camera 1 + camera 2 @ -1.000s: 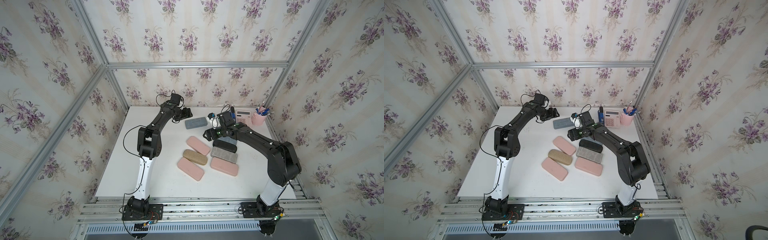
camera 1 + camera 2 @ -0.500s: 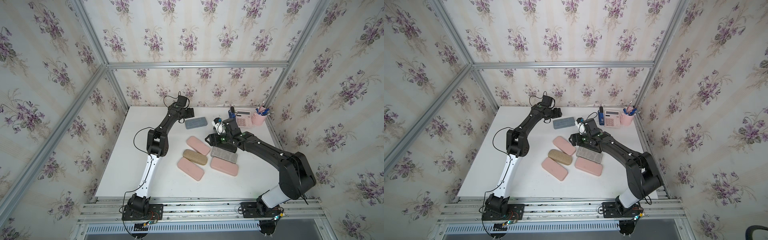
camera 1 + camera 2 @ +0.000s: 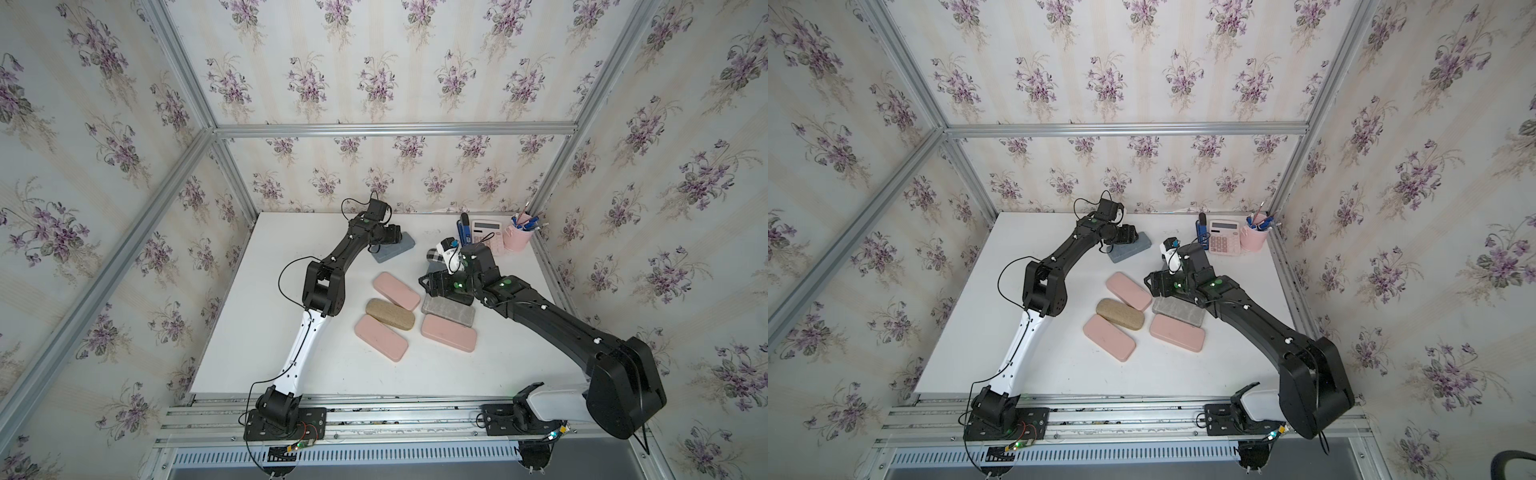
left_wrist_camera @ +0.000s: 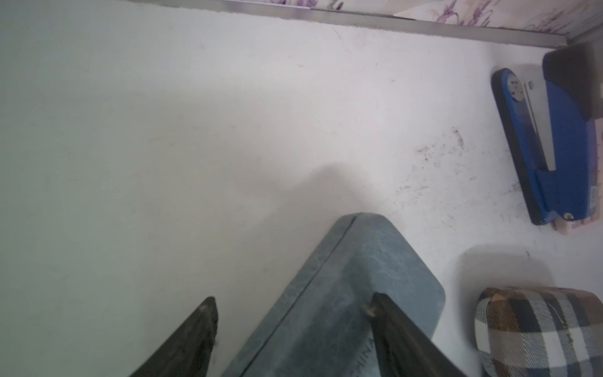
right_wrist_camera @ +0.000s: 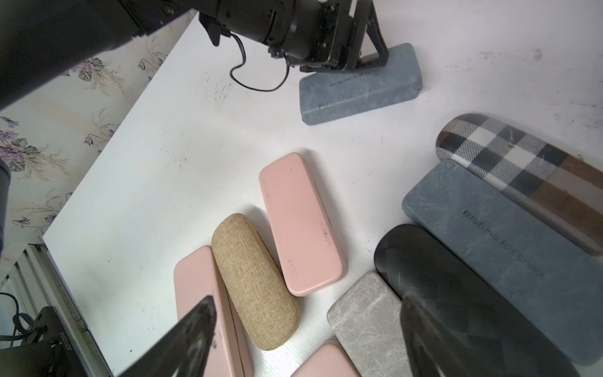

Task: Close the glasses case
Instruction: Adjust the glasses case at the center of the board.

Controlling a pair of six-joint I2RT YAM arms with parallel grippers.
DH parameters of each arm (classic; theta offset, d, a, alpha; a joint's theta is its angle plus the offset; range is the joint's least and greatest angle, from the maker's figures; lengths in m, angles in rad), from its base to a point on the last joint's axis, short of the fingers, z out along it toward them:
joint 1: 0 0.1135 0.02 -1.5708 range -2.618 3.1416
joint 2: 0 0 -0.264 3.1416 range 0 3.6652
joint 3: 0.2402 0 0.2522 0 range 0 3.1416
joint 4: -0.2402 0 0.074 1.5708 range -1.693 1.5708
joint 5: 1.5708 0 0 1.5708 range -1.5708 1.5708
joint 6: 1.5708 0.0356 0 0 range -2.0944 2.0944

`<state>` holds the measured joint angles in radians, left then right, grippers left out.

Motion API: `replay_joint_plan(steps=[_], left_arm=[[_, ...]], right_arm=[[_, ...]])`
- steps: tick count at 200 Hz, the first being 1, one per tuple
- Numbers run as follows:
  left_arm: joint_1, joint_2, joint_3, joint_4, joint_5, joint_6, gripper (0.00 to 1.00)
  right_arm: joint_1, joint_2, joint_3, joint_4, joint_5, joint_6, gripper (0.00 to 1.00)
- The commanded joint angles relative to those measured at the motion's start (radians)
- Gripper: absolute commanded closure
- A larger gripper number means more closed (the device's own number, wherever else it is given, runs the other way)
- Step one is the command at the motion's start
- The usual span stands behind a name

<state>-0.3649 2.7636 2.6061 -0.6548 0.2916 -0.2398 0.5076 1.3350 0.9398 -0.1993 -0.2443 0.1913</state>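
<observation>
The glasses case [image 3: 397, 248] [image 3: 1130, 248] is a blue-grey box at the back of the table. Its lid lies down, with only a thin seam showing along its side [image 4: 342, 293] [image 5: 359, 88]. My left gripper [image 4: 292, 302] [image 3: 392, 240] is open over one end of it. One fingertip [image 4: 375, 305] rests on the lid and the other hangs beside the case above the table. My right gripper [image 5: 308, 302] [image 3: 432, 284] is open with nothing between its fingers. It hovers over the cluster of other cases in the middle.
Mid-table lie three pink cases [image 3: 396, 291] [image 3: 380, 337] [image 3: 448, 333], a tan one [image 3: 390, 314] and a grey one [image 3: 448, 311]. Black [image 5: 456, 293], blue-grey [image 5: 509, 248] and plaid [image 5: 522, 173] cases lie under my right arm. A stapler [image 4: 548, 147], calculator [image 3: 486, 232] and pen cup [image 3: 517, 239] stand back right.
My left gripper moved right from beside the blue-grey case onto its end and narrowed a little. My right arm drew back toward the front, now covering the black case.
</observation>
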Motion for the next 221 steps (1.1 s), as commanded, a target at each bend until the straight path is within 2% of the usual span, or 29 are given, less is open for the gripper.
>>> replay_joint_plan(steps=[1,35,81,105,145,174,221], left_arm=[[-0.028,-0.034,-0.007,-0.043,0.036,0.084,0.22],[-0.042,-0.049,-0.009,-0.060,0.101,0.108,0.21],[-0.048,-0.032,-0.009,-0.126,0.045,0.134,0.19],[-0.059,-0.033,-0.014,-0.141,0.087,0.166,0.14],[-0.091,-0.042,-0.033,-0.214,0.026,0.253,0.17],[-0.092,-0.099,-0.165,-0.199,0.021,0.282,0.22],[-0.093,-0.226,-0.337,-0.128,0.007,0.302,0.23]], right_arm=[[0.000,-0.026,-0.007,-0.002,0.024,0.009,0.12],[0.000,-0.057,-0.034,-0.012,0.020,0.019,0.12],[0.000,-0.106,-0.067,-0.018,0.013,0.012,0.12],[0.000,-0.064,-0.041,-0.040,0.035,0.026,0.12],[-0.018,0.027,-0.008,-0.039,0.048,0.068,0.12],[-0.028,0.135,0.099,-0.091,0.093,0.083,0.13],[-0.113,0.248,0.219,-0.071,0.037,0.110,0.12]])
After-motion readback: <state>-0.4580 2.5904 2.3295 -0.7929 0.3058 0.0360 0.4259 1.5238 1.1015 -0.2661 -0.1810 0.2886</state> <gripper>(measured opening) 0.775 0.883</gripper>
